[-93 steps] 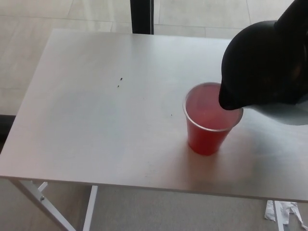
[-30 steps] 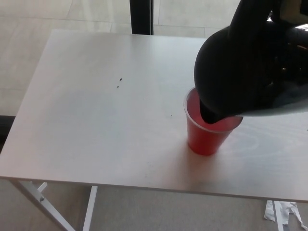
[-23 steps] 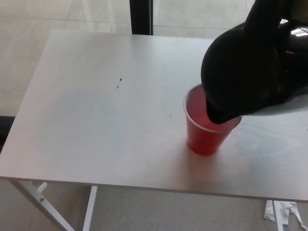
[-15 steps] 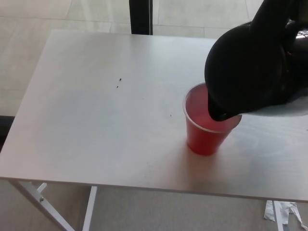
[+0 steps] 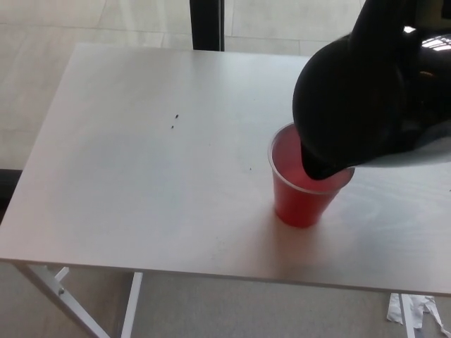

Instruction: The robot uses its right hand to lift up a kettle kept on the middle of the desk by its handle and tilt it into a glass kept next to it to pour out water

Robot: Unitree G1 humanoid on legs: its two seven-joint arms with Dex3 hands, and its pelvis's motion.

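A black kettle (image 5: 359,98) hangs tilted over the right side of the white desk (image 5: 141,162). Its spout (image 5: 317,169) dips down inside the rim of a red plastic cup (image 5: 303,201). The cup stands upright on the desk, and its inside looks pale pink. My right hand (image 5: 416,28) is at the top right, shut on the kettle's handle; hand and handle merge into one dark shape there. The kettle's pale underside (image 5: 423,151) faces the right edge. My left hand does not show.
A dark post (image 5: 208,24) stands behind the desk's far edge. Two small dark specks (image 5: 175,121) lie on the desktop. White desk legs (image 5: 63,296) show at the lower left. Crumpled paper (image 5: 416,310) lies on the floor at the lower right.
Over three seconds the kettle has come left and tipped further, its spout now lower in the cup. In the last half second it shifted slightly left. The cup has not moved.
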